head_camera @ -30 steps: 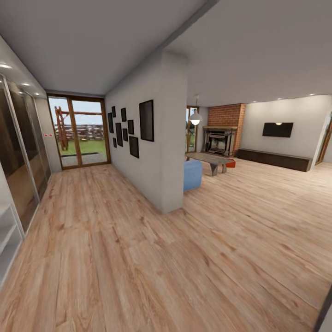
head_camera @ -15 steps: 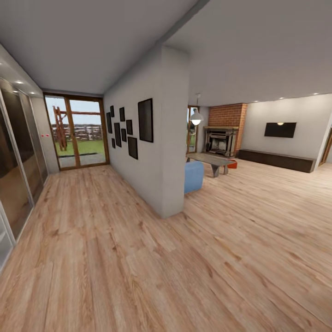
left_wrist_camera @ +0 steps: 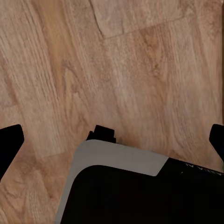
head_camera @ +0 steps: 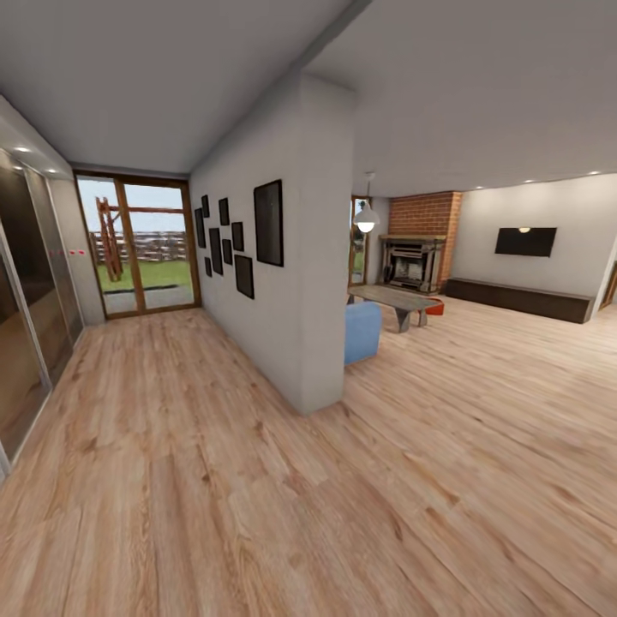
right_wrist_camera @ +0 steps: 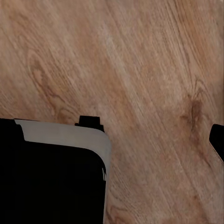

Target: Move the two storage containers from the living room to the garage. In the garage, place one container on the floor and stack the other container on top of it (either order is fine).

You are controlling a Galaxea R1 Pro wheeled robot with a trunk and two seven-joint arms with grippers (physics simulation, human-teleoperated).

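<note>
Head view: you face a white partition wall (head_camera: pixel 308 257) hung with dark frames (head_camera: pixel 268 223); glass doors (head_camera: pixel 141 248) stand at the far left end.
Living room (head_camera: pixel 480 283): right of the wall, with brick fireplace (head_camera: pixel 416 248), grey table (head_camera: pixel 394 300), blue sofa end (head_camera: pixel 362 332), dark TV (head_camera: pixel 525 241).
Container (head_camera: pixel 435 307): one orange-red bin, partly hidden behind the table, on the wood floor (head_camera: pixel 257 480) by the fireplace.
Left wrist view: left gripper (left_wrist_camera: pixel 112 142) spread wide over planks, fingertips (left_wrist_camera: pixel 9 140) at the frame edges, nothing between.
Right wrist view: right gripper (right_wrist_camera: pixel 112 140), one fingertip (right_wrist_camera: pixel 217 137) showing; you cannot tell its state.
Writing: none legible.
</note>
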